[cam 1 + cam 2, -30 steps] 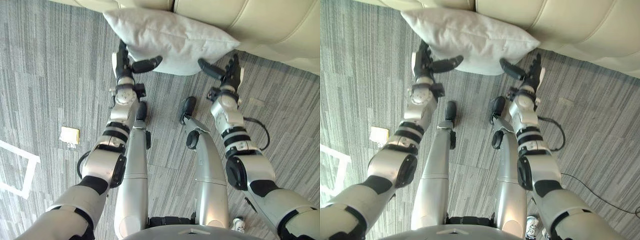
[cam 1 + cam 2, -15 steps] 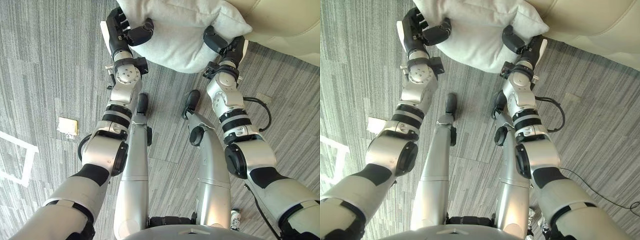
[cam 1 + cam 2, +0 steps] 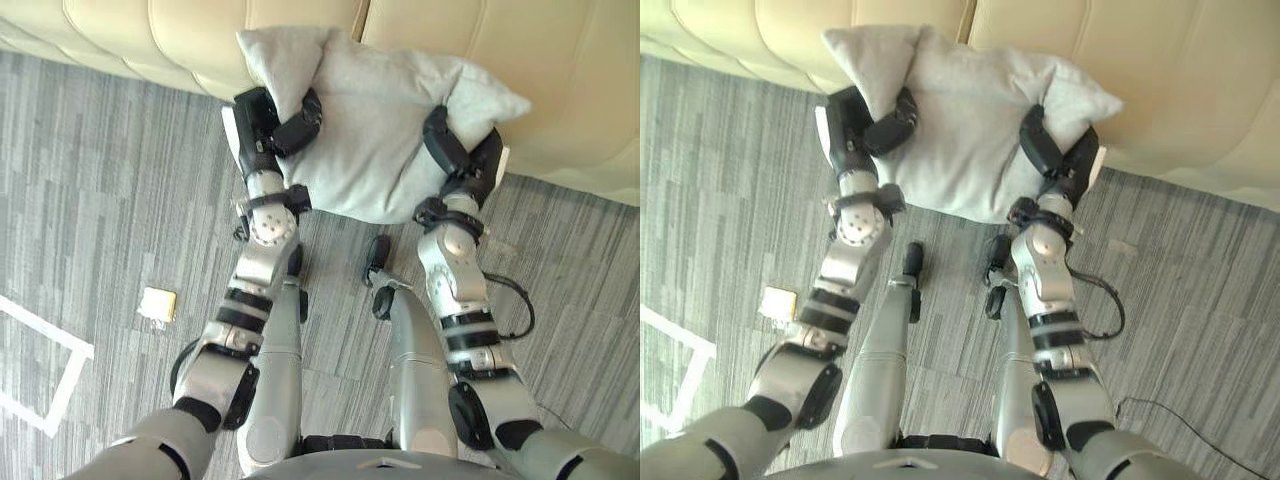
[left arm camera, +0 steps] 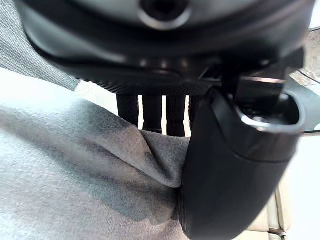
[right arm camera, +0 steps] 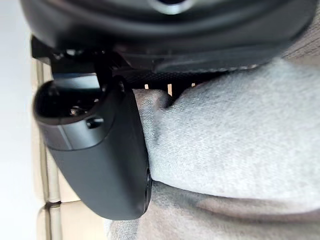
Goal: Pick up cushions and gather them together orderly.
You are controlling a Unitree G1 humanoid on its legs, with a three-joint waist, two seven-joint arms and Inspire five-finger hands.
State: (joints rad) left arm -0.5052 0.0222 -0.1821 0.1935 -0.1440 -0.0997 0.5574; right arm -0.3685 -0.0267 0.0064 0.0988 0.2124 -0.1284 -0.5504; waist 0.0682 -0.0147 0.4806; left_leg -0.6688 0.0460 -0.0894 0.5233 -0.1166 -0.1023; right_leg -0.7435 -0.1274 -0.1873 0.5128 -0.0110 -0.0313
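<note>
A light grey cushion [image 3: 375, 130] hangs above the carpet, in front of a cream sofa [image 3: 560, 70]. My left hand [image 3: 265, 130] clamps its left edge, the thumb pressed into the cloth on the near face. My right hand [image 3: 460, 160] pinches the right edge the same way, just under the cushion's right corner. In the left wrist view the thumb [image 4: 235, 165] and the fingers squeeze a fold of the grey cloth [image 4: 75, 165]. The right wrist view shows my right hand's thumb [image 5: 95, 155] nipping the cushion [image 5: 235, 145].
Grey striped carpet [image 3: 90, 200] covers the floor. A small yellowish square pad [image 3: 160, 303] lies on it at the left. White tape lines [image 3: 50, 340] run across the lower left. The sofa's padded front spans the whole top of the view.
Both hands have raised the cushion off the floor, and it now hangs against the sofa front. The whole view has tilted up, showing more sofa.
</note>
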